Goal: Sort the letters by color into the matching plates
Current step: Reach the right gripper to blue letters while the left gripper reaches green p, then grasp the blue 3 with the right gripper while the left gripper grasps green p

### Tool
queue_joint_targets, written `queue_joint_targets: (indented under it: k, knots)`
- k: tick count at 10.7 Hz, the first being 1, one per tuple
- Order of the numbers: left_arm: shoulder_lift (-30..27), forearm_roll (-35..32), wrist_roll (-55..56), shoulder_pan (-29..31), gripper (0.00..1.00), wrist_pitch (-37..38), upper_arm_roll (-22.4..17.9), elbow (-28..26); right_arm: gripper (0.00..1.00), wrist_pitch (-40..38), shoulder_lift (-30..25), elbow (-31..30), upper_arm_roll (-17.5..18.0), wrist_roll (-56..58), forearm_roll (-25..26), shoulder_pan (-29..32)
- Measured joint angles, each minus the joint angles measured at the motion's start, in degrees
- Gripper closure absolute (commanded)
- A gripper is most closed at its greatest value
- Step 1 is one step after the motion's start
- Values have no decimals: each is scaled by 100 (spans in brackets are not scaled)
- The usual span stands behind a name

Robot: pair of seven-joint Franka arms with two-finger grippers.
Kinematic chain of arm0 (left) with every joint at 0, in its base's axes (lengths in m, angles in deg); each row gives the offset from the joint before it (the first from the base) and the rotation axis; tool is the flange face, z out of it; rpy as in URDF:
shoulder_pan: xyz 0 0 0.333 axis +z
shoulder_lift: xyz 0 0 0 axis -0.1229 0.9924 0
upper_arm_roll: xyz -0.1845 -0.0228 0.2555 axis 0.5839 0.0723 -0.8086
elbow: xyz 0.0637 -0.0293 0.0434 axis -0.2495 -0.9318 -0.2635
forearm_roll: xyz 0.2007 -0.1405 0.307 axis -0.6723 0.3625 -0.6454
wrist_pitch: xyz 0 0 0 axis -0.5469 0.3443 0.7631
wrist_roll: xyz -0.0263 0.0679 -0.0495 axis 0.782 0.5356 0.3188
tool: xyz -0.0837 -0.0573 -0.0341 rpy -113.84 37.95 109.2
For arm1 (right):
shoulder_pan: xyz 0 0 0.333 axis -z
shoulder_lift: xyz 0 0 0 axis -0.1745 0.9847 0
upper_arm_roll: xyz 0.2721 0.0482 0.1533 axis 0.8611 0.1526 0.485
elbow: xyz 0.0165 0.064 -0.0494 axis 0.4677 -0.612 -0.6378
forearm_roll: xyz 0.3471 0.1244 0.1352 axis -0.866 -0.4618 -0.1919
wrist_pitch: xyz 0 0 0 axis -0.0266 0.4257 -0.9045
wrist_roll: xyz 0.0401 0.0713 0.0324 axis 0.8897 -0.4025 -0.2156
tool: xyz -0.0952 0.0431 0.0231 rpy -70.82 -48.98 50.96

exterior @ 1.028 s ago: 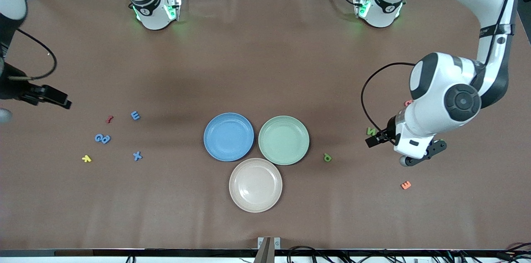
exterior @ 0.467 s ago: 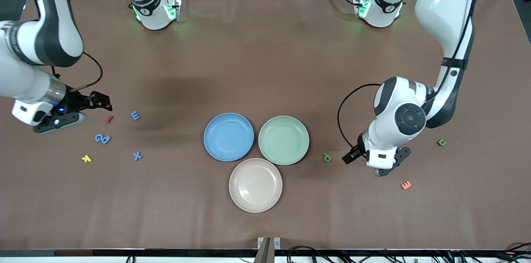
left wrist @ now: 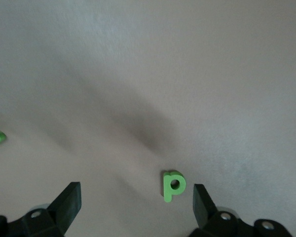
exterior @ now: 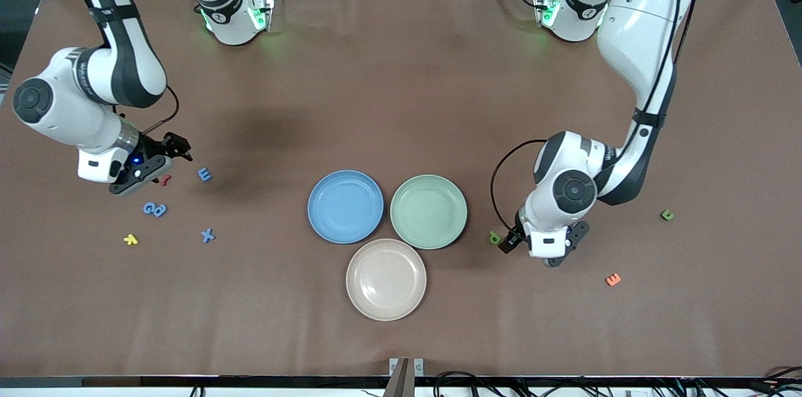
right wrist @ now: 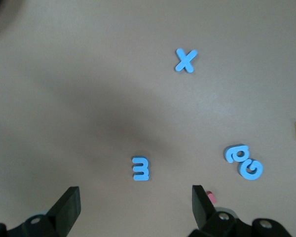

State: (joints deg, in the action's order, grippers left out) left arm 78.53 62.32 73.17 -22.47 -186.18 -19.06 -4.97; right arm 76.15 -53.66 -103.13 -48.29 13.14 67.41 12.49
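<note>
Fingers of both grippers stand wide apart and hold nothing. Nearest the front camera lies the beige-pink plate (exterior: 386, 279), with an orange letter (exterior: 613, 279) toward the left arm's end of the table. Farther back, the left gripper (exterior: 505, 243) hangs just over the green p (exterior: 495, 237) (left wrist: 173, 185), which lies on the table beside the pale green plate (exterior: 428, 211). The blue plate (exterior: 345, 206) lies close beside the green one, both bare. Toward the right arm's end lie a yellow letter (exterior: 130, 238), the blue x (exterior: 207, 235) (right wrist: 186, 60) and a blue pair (exterior: 154, 208) (right wrist: 243, 161). The right gripper (exterior: 177, 148) hovers near the blue E (exterior: 204, 174) (right wrist: 141, 168) and a red letter (exterior: 165, 180).
</note>
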Motion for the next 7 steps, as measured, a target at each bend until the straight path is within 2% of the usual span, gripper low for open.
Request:
queue_joint_targets:
  k: [4,7]
  knots:
    - [237,-12,128,-246,0,-35,-167,51,0,646,162,-414,11,161,3,-3]
    - [457,-12,128,-247,0,-310,-184,145,0,1263,508,-573,15,167,4,-4]
